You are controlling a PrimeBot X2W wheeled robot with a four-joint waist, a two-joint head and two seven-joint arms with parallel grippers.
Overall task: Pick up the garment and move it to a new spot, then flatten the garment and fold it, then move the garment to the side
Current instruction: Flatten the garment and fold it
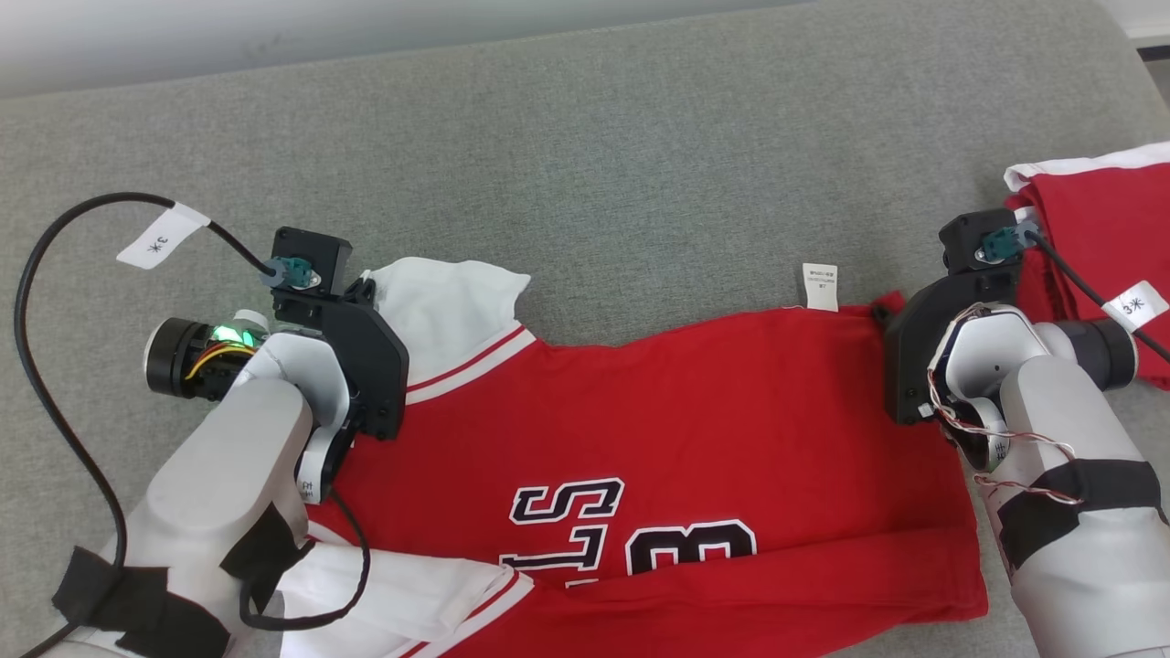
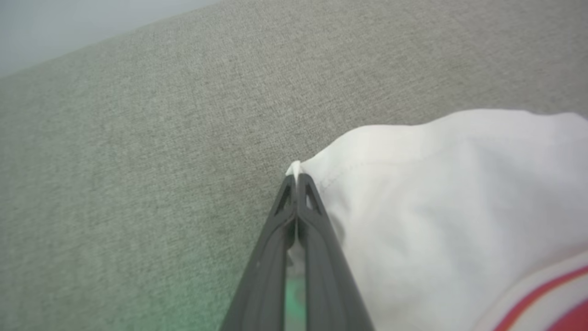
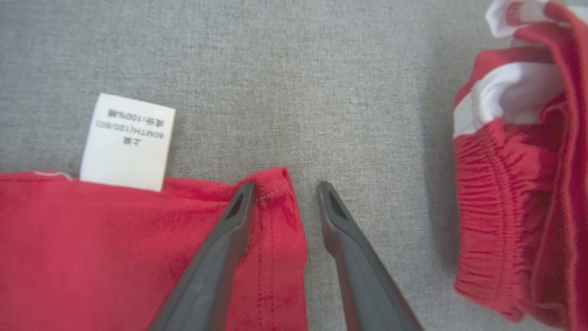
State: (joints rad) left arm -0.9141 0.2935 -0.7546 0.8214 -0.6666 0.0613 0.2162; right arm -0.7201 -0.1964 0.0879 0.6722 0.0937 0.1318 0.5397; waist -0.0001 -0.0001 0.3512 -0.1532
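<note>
Nearest to me, on my side of the care label point(image 1: 820, 285), the garment point(image 1: 695, 411) lies spread with its printed side up, and the near sleeve point(image 1: 402, 594) is folded in over it.

A little farther, well to the left of the label, the left gripper point(image 2: 296, 184) is clenched on the edge of the far white sleeve point(image 2: 436, 207). A thin bit of white cloth shows between its tips, so I judge the bite is very small.

Just right of the label, the right gripper point(image 3: 285, 188) stands with its jaws apart at the hem corner point(image 3: 275, 184). One finger lies on the red cloth and the other on the bare cushion point(image 1: 585, 137); it holds nothing yet.

My worries are these. If the right jaws shut as they stand, they may push the corner aside or catch only one layer. Then a pull would come from the left alone, and the sleeve edge could slip out or the garment could skew.

Farther right of the label is another heap of red clothes point(image 1: 1097, 238), close to the right arm. A wide swing could drag it.
</note>
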